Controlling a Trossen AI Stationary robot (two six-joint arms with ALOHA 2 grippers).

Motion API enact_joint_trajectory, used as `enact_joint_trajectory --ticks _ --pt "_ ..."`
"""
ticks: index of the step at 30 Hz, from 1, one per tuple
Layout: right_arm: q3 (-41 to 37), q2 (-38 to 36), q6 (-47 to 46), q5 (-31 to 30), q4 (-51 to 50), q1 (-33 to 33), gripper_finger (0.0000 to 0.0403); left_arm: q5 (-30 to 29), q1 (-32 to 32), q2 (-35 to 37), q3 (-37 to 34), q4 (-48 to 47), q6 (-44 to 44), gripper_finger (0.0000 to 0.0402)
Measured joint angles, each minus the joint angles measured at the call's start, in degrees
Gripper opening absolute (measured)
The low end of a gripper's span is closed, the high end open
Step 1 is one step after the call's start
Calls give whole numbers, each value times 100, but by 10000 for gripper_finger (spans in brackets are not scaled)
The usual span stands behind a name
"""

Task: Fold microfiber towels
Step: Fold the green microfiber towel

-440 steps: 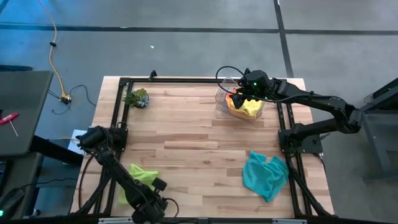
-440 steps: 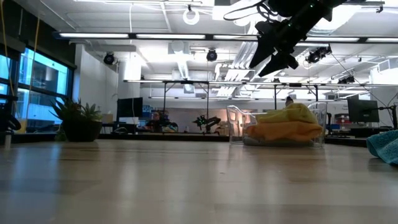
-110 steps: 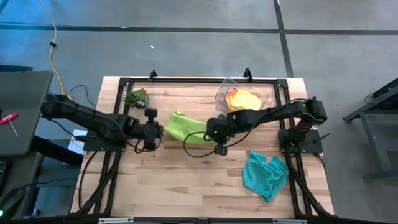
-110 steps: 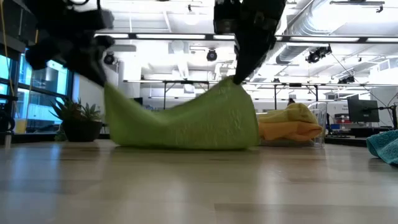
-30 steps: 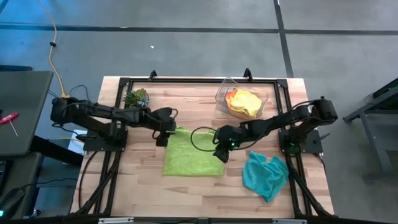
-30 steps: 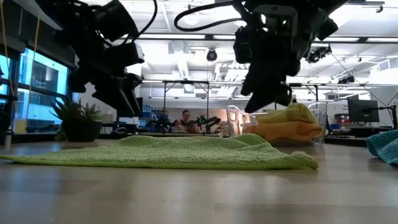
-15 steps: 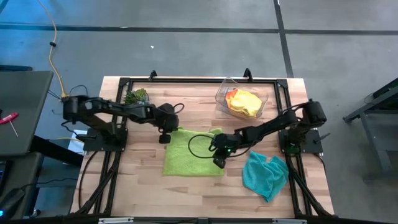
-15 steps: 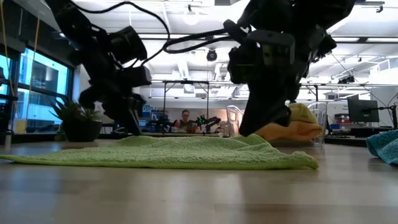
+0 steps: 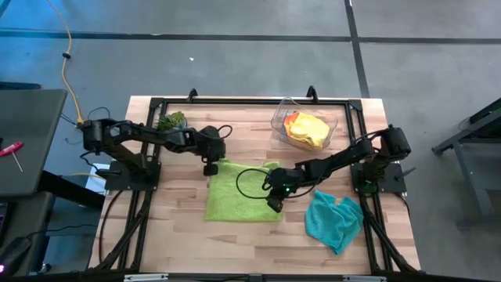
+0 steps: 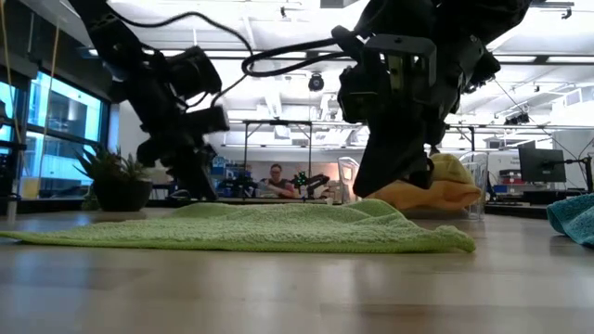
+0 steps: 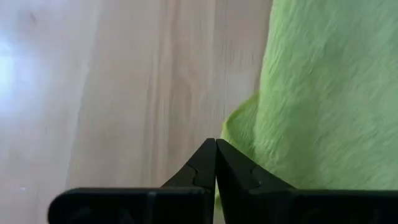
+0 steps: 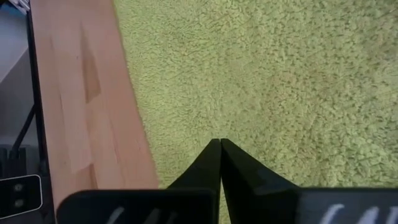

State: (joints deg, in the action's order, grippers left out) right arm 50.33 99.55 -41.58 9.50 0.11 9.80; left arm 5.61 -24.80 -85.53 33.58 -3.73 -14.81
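The lime green towel [image 9: 243, 191] lies spread flat mid-table [image 9: 235, 235]. From above, the left claw [image 9: 210, 168] sits at its far left corner and the right claw [image 9: 273, 203] over its right edge. Only the wrist views show both sets of fingertips pressed together: the left just beside a lifted fold of the cloth, the right closed down on the pile. The clear bin [image 9: 304, 128] near the far right holds yellow and orange towels [image 9: 307, 128]. The teal towel [image 9: 334, 220] lies crumpled beside the right arm.
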Motion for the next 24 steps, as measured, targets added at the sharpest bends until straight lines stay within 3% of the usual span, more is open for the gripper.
enact_joint_trajectory --ticks 5,15,24 --pt "0 0 0 -37 -11 0 1 256 4 100 7 103 -104 0" --pt "0 -2 -19 -236 -25 -2 0 247 244 -428 4 132 -129 0" --pt "0 -9 -103 -234 -152 4 0 -822 -28 -458 9 241 -68 0"
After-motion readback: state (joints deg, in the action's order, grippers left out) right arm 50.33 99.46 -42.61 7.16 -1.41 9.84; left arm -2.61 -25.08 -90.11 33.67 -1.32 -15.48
